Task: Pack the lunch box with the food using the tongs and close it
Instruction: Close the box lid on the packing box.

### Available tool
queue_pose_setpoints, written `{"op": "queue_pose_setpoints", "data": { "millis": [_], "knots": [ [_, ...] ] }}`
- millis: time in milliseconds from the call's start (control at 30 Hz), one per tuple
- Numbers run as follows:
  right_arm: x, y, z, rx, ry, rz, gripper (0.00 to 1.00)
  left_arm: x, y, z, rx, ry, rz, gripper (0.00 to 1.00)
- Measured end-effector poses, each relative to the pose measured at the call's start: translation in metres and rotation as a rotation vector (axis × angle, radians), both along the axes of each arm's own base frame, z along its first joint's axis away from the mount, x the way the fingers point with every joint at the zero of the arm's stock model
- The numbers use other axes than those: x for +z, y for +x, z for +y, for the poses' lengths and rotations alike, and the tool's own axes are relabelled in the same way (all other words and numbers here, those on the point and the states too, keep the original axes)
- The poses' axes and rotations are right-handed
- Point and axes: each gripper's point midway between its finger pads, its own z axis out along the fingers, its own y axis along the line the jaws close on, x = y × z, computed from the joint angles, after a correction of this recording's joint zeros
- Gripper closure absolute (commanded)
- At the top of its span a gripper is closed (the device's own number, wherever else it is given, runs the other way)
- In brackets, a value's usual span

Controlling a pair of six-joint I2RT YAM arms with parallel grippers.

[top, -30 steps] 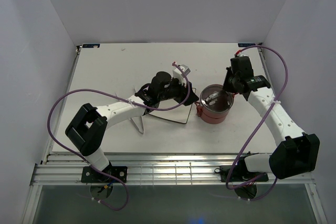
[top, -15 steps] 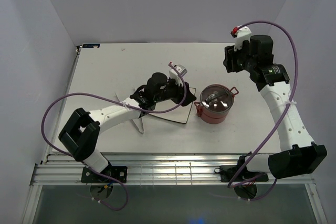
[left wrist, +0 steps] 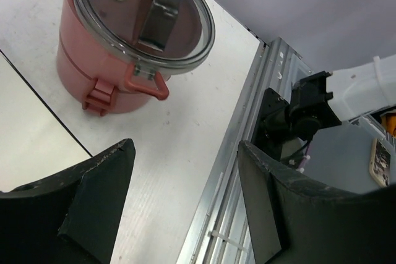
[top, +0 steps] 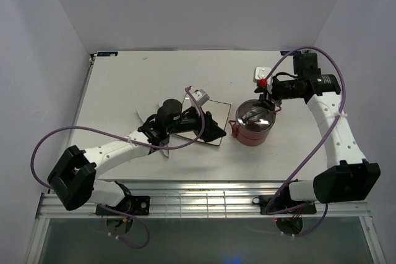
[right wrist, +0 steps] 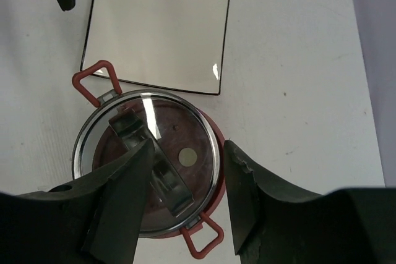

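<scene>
Fingers (right wrist: 117, 196) of the right gripper (right wrist: 185, 153) are standing apart, gripping nothing, hovering over the lid handle (right wrist: 164, 180) of the lunch box (top: 252, 131), which is sitting just beside the square plate (right wrist: 161, 29). The left gripper (left wrist: 185, 153) is gaping too, empty. Seating the lid squarely before working the side clasp (left wrist: 99, 98) is looking wise. Food is showing nowhere; the tongs (top: 164, 150) are mostly hiding under the left arm.

Lunch box (top: 250, 135) on table (top: 124, 85), just right of square plate (right wrist: 158, 26)
</scene>
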Motion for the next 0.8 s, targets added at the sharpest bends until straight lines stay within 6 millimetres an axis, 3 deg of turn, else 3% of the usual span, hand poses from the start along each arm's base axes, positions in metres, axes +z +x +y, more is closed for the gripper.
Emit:
{"op": "queue_pose_setpoints", "data": {
  "millis": [200, 300, 533, 800],
  "knots": [
    [-0.03, -0.008, 0.006, 0.121, -0.015, 0.117, 0.43, 0.015, -0.013, 0.01, -0.005, -0.041, -0.019, 0.21],
    [-0.036, -0.012, 0.004, 0.128, -0.025, 0.141, 0.42, 0.021, -0.013, 0.01, -0.004, -0.063, -0.033, 0.21],
    [-0.036, -0.02, 0.001, 0.116, -0.049, 0.129, 0.42, 0.001, -0.016, 0.015, 0.003, -0.036, -0.005, 0.2],
    [-0.062, -0.021, -0.002, 0.083, -0.101, 0.195, 0.43, -0.004, -0.016, 0.014, 0.0, -0.032, 0.0, 0.2]
  ]
}}
